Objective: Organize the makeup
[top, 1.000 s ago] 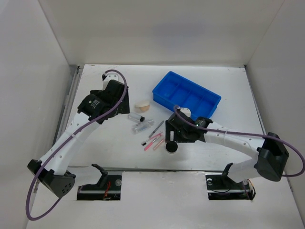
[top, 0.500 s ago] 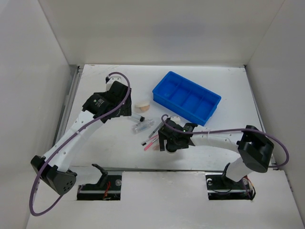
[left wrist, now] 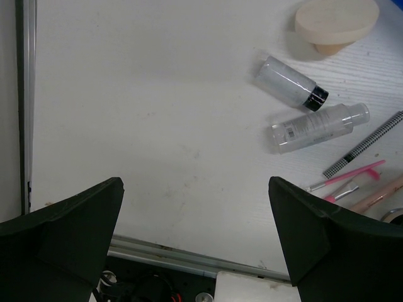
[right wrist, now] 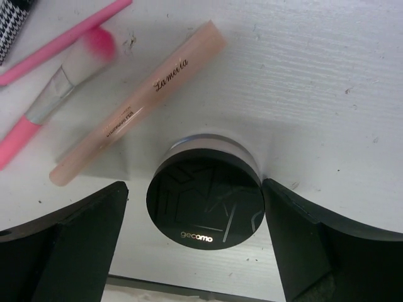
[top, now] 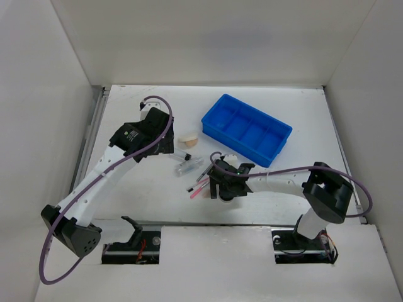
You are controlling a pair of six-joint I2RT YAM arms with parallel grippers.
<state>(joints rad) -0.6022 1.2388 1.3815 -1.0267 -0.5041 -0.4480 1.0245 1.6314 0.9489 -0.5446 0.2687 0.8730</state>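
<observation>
Right wrist view: the round black compact (right wrist: 204, 204) stands lid-up on the table (right wrist: 327, 75), square between the two fingers of the right gripper (top: 225, 187).
- Jaws are spread, grasping nothing. We see a sliver of table between the compact and one finger. The other finger sits just beside its rim, and we cannot tell if it touches.
- The compact is round, so there is no long axis to line up with. The hand already straddles it, and we judge that closing is all the pickup needs.
- Crowding: the peach tube (right wrist: 138, 100) lies slantwise just beside the compact's far edge. The pink brush (right wrist: 53, 94) lies beyond that. A finger sweeping inward could nudge the tube.

Top view: the blue tray (top: 247, 129) lies up-table from the right gripper, apart from it. The right arm is plainly the nearer one.

Left wrist view: the left gripper (left wrist: 195, 207) hangs spread and unloaded over bare table.
- The two clear vials (left wrist: 291, 83), the beige sponge (left wrist: 337, 22) and the checked stick (left wrist: 368, 141) all lie off to one side, beyond the finger on that side. None sits between the fingers.
</observation>
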